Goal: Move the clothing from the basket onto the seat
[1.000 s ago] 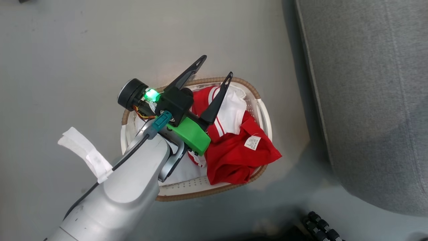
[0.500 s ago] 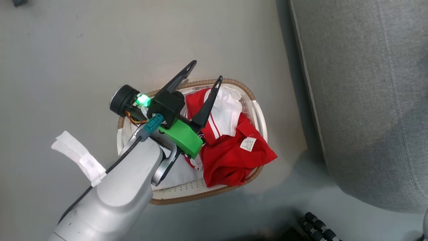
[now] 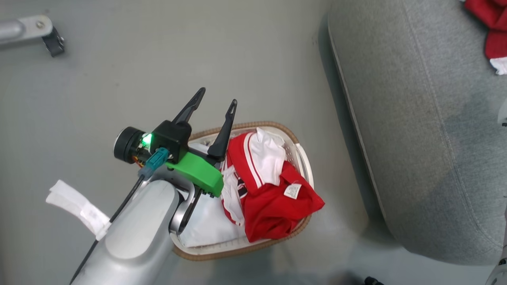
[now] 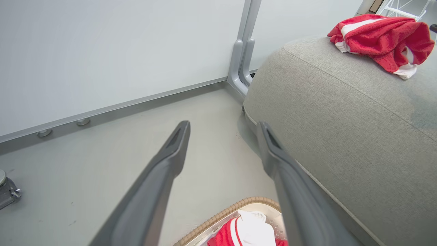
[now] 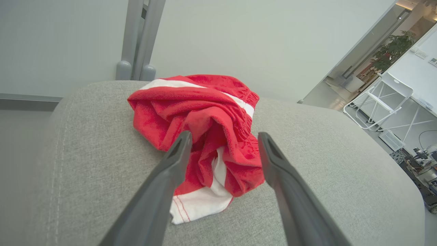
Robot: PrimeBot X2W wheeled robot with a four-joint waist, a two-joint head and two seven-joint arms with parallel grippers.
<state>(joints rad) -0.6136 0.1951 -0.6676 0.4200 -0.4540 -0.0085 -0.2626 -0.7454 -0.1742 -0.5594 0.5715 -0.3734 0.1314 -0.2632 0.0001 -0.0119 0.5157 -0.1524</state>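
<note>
My left tool (image 3: 218,96) hangs over the far left rim of the basket (image 3: 253,124). Its two dark fingers are spread wide with nothing between them, and they point out over the floor (image 3: 119,79). The basket stands on that floor just left of the seat (image 3: 416,118). Clothing (image 3: 273,202) lies heaped in the basket's right half, red with a white panel and thin white stripes. One red fold drapes over the right rim, and a small white label (image 3: 292,190) faces up. On the left, under my forearm, a glossy white liner sheet (image 3: 206,221) shows.

My right tool (image 5: 224,136) is over the seat, jaws parted wide and gripping nothing. Just beyond its fingers a crumpled red garment (image 5: 205,112) with white bands rests on the grey cushion. Whether the fingertips brush the cloth I can't quite tell. From my left wrist that garment (image 4: 382,37) sits on the far right of the seat, well apart from the basket.
</note>
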